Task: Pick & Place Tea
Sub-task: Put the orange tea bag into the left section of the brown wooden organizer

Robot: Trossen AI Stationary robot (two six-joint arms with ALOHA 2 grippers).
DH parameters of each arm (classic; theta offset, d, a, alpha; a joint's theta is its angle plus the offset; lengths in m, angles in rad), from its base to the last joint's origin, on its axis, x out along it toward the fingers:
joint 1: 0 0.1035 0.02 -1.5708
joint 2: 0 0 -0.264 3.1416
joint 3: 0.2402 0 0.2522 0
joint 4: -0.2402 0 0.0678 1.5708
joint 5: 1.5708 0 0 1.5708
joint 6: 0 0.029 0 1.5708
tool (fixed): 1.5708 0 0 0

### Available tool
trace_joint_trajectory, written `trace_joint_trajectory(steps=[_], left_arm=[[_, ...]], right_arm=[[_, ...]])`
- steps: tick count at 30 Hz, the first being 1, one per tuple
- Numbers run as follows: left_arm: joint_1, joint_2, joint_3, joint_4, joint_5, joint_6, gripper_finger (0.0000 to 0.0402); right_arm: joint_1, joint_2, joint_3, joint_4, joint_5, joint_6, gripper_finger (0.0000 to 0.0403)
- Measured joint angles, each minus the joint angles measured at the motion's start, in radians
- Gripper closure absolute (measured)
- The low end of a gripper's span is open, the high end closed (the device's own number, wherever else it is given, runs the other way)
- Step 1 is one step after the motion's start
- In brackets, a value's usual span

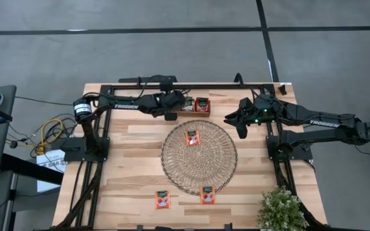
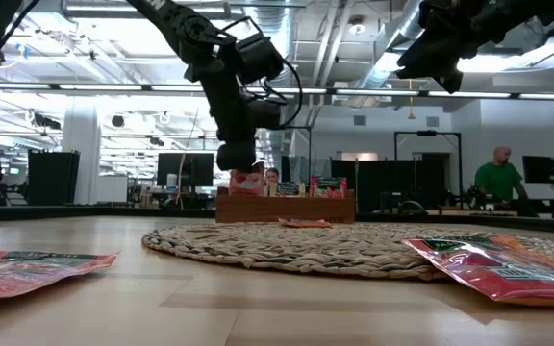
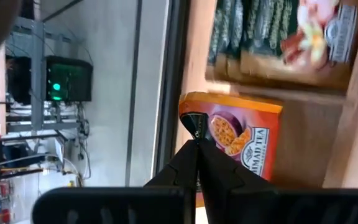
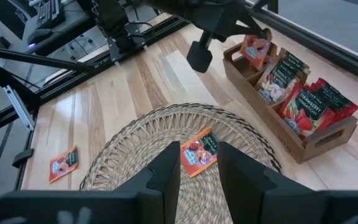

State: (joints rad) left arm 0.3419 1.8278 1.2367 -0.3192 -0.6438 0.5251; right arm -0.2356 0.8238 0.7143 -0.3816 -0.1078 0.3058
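Observation:
My left gripper (image 1: 182, 104) is at the far edge, over the left end of the brown wooden tray (image 4: 307, 148), shut on an orange tea packet (image 3: 244, 134). Other tea packets stand upright in the tray's compartments (image 4: 303, 109). One red-orange packet (image 1: 192, 137) lies flat on the round woven mat (image 1: 199, 173). Two more packets (image 1: 163, 199) (image 1: 207, 194) lie flat on the table near its front edge. My right gripper (image 4: 197, 168) hangs open in the air at the right, above the mat's far right side, with nothing between its fingers. My left gripper pinches the orange packet between its two fingers at an edge close to one corner (image 3: 192, 119). The fingers slant down from the table's left. The packet hangs below them at the tray's left end compartment (image 4: 257, 45). Whether its lower edge rests inside, I cannot tell.
A potted plant (image 1: 280, 208) stands at the near right corner. The arms' black frame rails (image 1: 191, 86) run along the far edge behind the tray. People (image 2: 495, 178) show in the room beyond the table. Bare wood lies left and right of the mat.

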Motion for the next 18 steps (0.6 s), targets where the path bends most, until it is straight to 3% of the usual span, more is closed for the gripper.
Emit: trace_joint_trajectory(steps=[18], left_arm=[[0.045, 0.0, -0.019, 0.048, 0.069, 0.004, 0.0401]], right_arm=[[0.0, 0.0, 0.0, 0.001, 0.0, 0.0, 0.0306]])
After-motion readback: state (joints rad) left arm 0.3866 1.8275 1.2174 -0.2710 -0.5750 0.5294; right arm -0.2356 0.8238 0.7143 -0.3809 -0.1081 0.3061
